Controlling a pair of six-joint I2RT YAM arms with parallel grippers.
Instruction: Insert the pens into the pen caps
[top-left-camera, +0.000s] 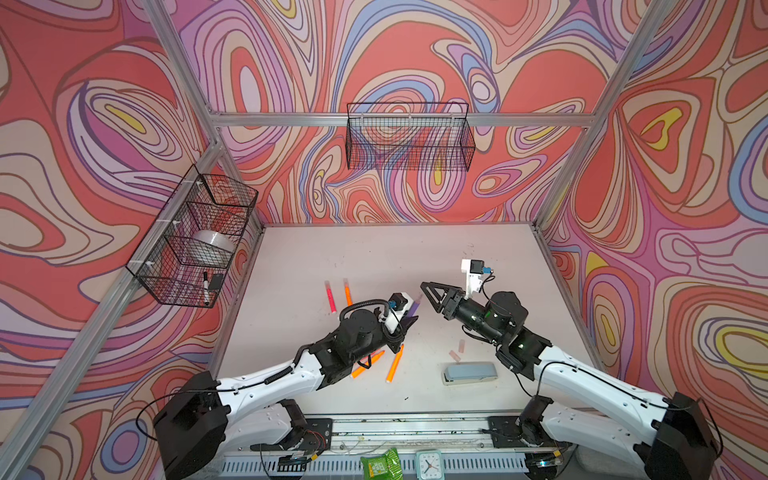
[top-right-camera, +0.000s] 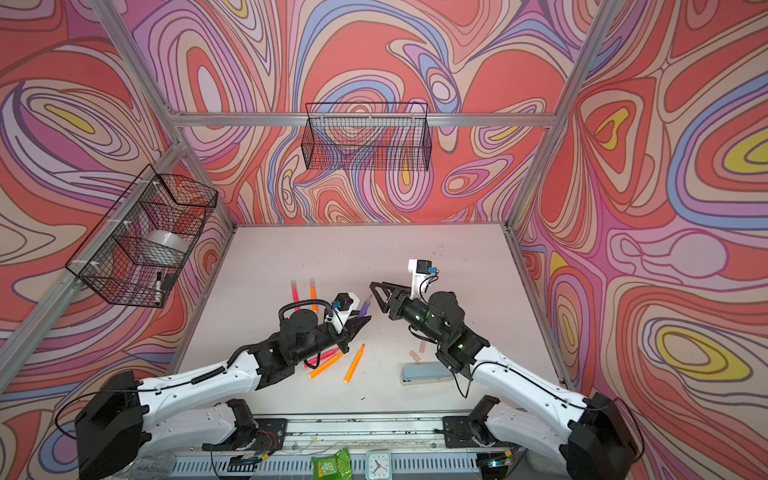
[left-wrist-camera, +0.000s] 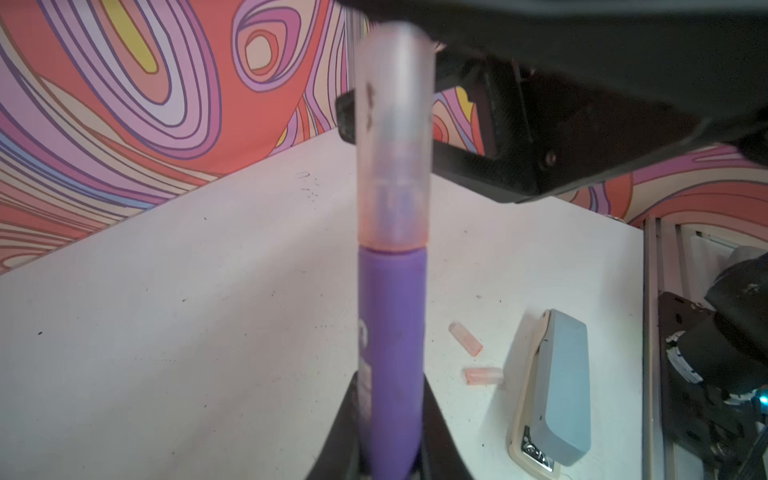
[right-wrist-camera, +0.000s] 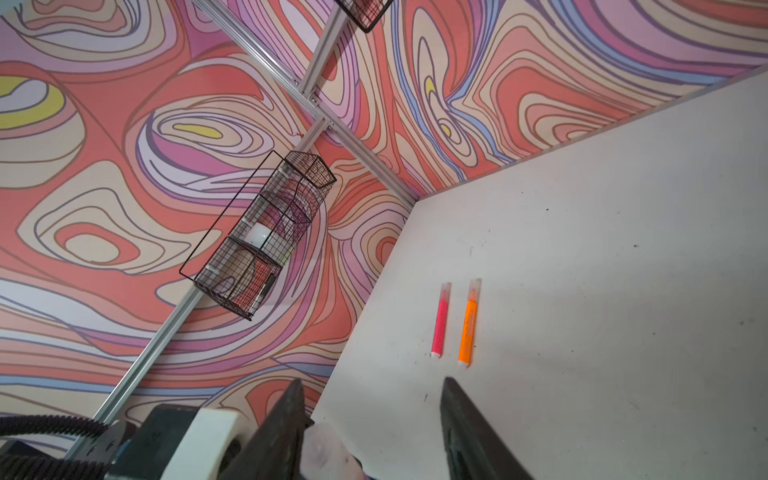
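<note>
My left gripper (top-left-camera: 410, 321) (left-wrist-camera: 390, 384) is shut on the purple pen (top-left-camera: 415, 308) (left-wrist-camera: 392, 353), held above the table and pointing at the right arm. A translucent pen cap (left-wrist-camera: 392, 137) sits over its tip. My right gripper (top-left-camera: 428, 297) (right-wrist-camera: 372, 381) is open; the cap's end (right-wrist-camera: 328, 453) shows between its jaws, close to one finger. A pink pen (top-left-camera: 331, 297) (right-wrist-camera: 440, 322) and an orange pen (top-left-camera: 347, 292) (right-wrist-camera: 469, 322) lie capped side by side at mid-table. Two uncapped orange pens (top-left-camera: 394, 365) (top-left-camera: 368, 365) and a pink one (top-right-camera: 324, 357) lie by the left arm. Two loose pen caps (left-wrist-camera: 465, 338) (left-wrist-camera: 484, 375) lie by the stapler.
A grey-blue stapler (top-left-camera: 469, 372) (left-wrist-camera: 552, 390) lies at the front right. A wire basket (top-left-camera: 191, 237) on the left wall holds a tape roll and a black-capped white marker (top-left-camera: 205, 286). Another wire basket (top-left-camera: 409, 137) hangs on the back wall. A clock (top-left-camera: 429, 465) and a green packet (top-left-camera: 380, 465) sit beyond the front rail.
</note>
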